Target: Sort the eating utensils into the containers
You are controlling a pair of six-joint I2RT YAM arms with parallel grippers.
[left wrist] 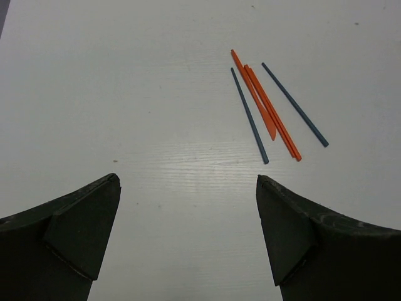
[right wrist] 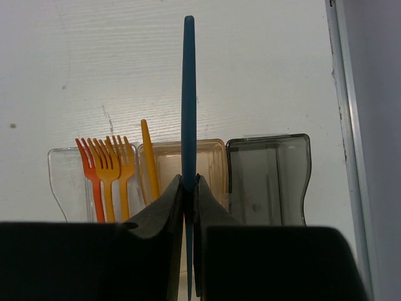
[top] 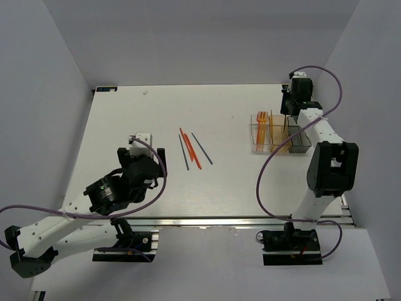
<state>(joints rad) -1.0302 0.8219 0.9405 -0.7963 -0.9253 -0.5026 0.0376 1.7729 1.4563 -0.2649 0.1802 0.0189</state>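
Two dark blue sticks (left wrist: 249, 116) (left wrist: 294, 105), an orange knife (left wrist: 254, 94) and two orange sticks (left wrist: 276, 119) lie together mid-table (top: 191, 150). My left gripper (left wrist: 188, 182) is open and empty, above the bare table to the near left of them (top: 145, 152). Three joined bins stand at the right: clear (right wrist: 62, 182), amber (right wrist: 210, 163), grey (right wrist: 269, 175). The clear bin (top: 257, 145) holds three orange forks (right wrist: 108, 163). An orange piece (right wrist: 148, 157) leans in the amber bin. My right gripper (right wrist: 188, 179) is shut on a dark blue knife (right wrist: 188, 94), above the amber bin (top: 289, 116).
The table's right edge with a metal strip (right wrist: 341, 125) runs just past the grey bin (top: 299, 143). Grey enclosure walls stand at the left, back and right. The table's front rail (top: 207, 221) lies by the arm bases.
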